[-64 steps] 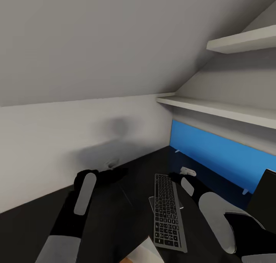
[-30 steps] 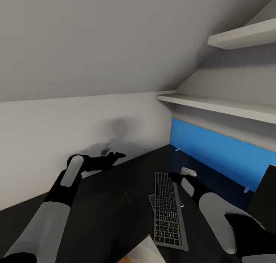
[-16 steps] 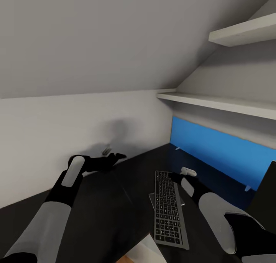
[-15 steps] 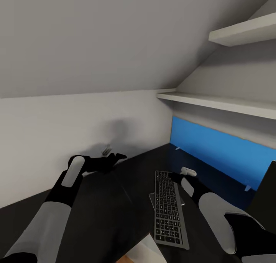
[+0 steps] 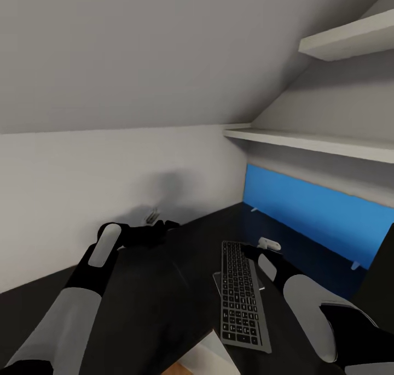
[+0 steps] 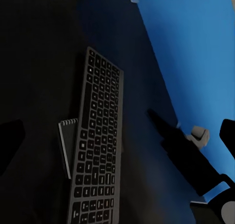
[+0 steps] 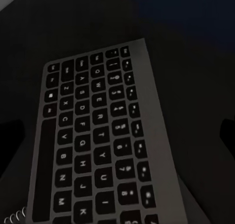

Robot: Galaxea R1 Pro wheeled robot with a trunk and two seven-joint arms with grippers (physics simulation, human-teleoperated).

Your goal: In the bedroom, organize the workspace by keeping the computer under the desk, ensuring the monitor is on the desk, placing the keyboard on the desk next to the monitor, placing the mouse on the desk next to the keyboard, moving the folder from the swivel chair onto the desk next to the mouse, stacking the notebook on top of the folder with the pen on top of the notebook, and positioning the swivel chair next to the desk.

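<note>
Sloping grey-white attic walls close over a glossy black table [image 5: 164, 287], where the flat black keyboard [image 5: 241, 301] with pale-lettered keys lies near 5 o'clock in the head view, partly covering a thin spiral-bound notebook [image 6: 65, 144] beneath it. Right end effector [image 5: 253, 250] hovers at the keyboard's far end, and left end effector [image 5: 164, 226] reaches toward 7 o'clock near the wall; I cannot tell whether either is clenched or released. To free the notebook, I judge a gentle slide of the smooth, rigid keyboard off it safest.
</note>
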